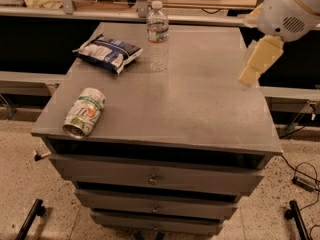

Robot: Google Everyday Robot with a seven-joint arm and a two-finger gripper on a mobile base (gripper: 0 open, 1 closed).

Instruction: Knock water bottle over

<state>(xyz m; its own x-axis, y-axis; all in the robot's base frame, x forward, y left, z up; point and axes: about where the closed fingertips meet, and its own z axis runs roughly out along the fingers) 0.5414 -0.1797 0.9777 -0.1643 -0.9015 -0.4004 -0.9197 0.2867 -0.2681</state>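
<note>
The water bottle [157,36] stands upright near the back middle of the grey cabinet top [200,109]. It is clear and ribbed, with a white cap and a narrow label band. My gripper [254,64] hangs from the white arm [290,6] at the upper right, above the right edge of the cabinet top. It is well to the right of the bottle and not touching it.
A green-and-white soda can [84,112] lies on its side at the front left. A white and blue snack bag [108,52] lies at the back left, just left of the bottle. Drawers [152,176] are below. Cables [300,176] lie on the floor to the right.
</note>
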